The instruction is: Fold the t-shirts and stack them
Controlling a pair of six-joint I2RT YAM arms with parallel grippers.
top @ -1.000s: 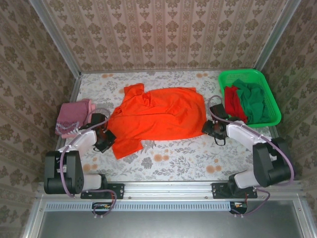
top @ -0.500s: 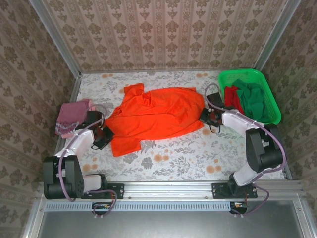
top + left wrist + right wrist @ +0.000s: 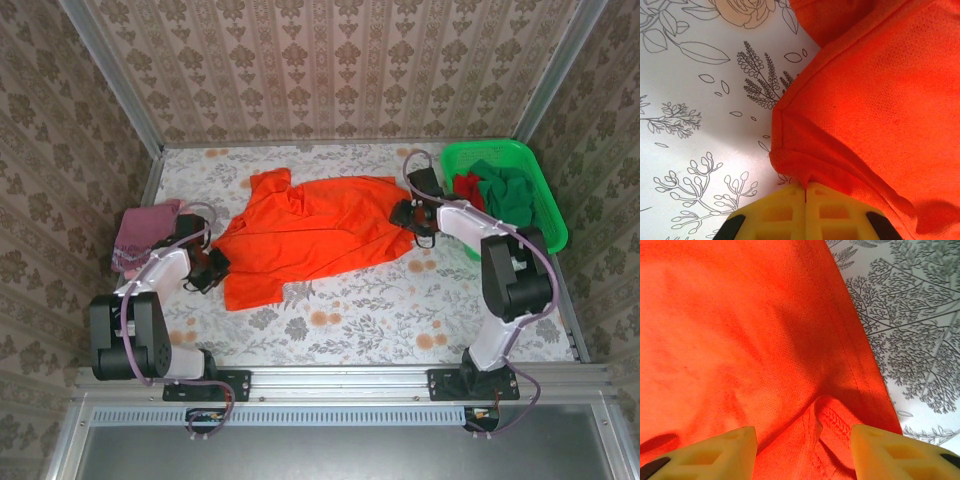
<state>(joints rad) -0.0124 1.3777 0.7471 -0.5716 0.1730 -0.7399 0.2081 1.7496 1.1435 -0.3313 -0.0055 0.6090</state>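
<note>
Overhead, a bright orange short-sleeved cloth t-shirt (image 3: 315,235) lies spread, somewhat rumpled, across the middle of a floral-printed table (image 3: 340,325). The left gripper (image 3: 210,266) sits at the shirt's left edge. Its wrist camera shows the yellow fingers (image 3: 785,210) pressed together with a corner of orange hem nipped between them. The right gripper (image 3: 404,216) sits at the shirt's right edge. Its wrist camera shows the jaws apart, straddling a raised ridge of hem without clamping it. A folded dusty pink-maroon cloth t-shirt (image 3: 145,235) rests at the table's left side. A bright green plastic mesh basket (image 3: 485,146) at the far right holds a red cloth t-shirt (image 3: 465,195) and a dark green cloth t-shirt (image 3: 510,195). The step in hand appears to be gripping the orange shirt for a first fold. Next, the right jaws likely need to close on the hem so both arms can pull together
</note>
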